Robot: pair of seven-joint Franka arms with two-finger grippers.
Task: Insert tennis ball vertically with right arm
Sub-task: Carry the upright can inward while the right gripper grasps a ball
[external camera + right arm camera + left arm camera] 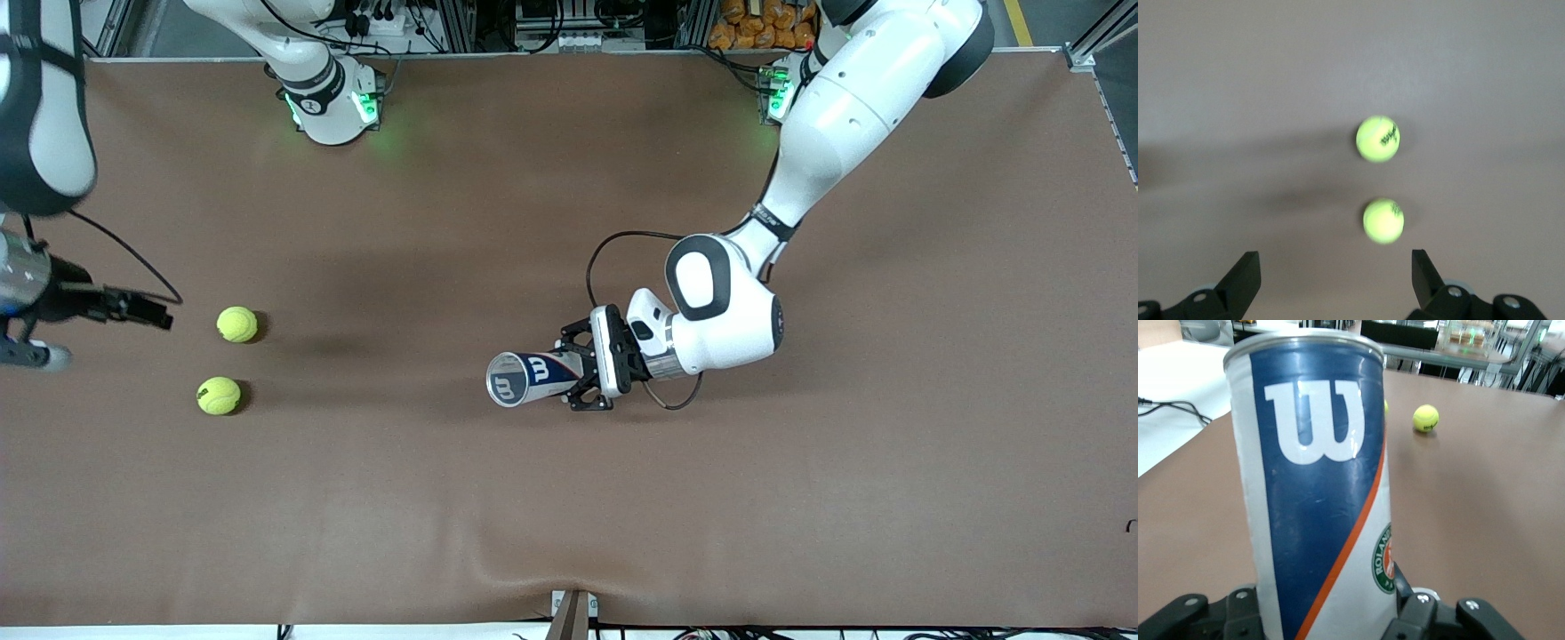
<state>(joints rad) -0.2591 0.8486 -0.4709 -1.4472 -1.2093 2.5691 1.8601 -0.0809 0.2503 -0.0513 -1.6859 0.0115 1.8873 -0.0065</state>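
The right claw (pixel 1331 280) hung released over two tennis balls (pixel 237 324), light, fuzzy and springy, best pinched across the middle. The left claw (pixel 582 378) clenched the can (pixel 524 378) at the counter's (pixel 569 533) centre, mouth toward nine o'clock.

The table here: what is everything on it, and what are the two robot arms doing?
tennis balls: two, yellow-green, on the brown table toward the right arm's end; one nearer the front camera, the other just farther from it, apart.
tennis ball can: one, white and blue with an orange stripe and a W logo, near the table's middle, its open mouth pointing toward the balls, held at its base end.
left gripper: black, closed on the tennis ball can.
right gripper: black, fingers wide open and empty, up in the air over the table beside the two tennis balls.
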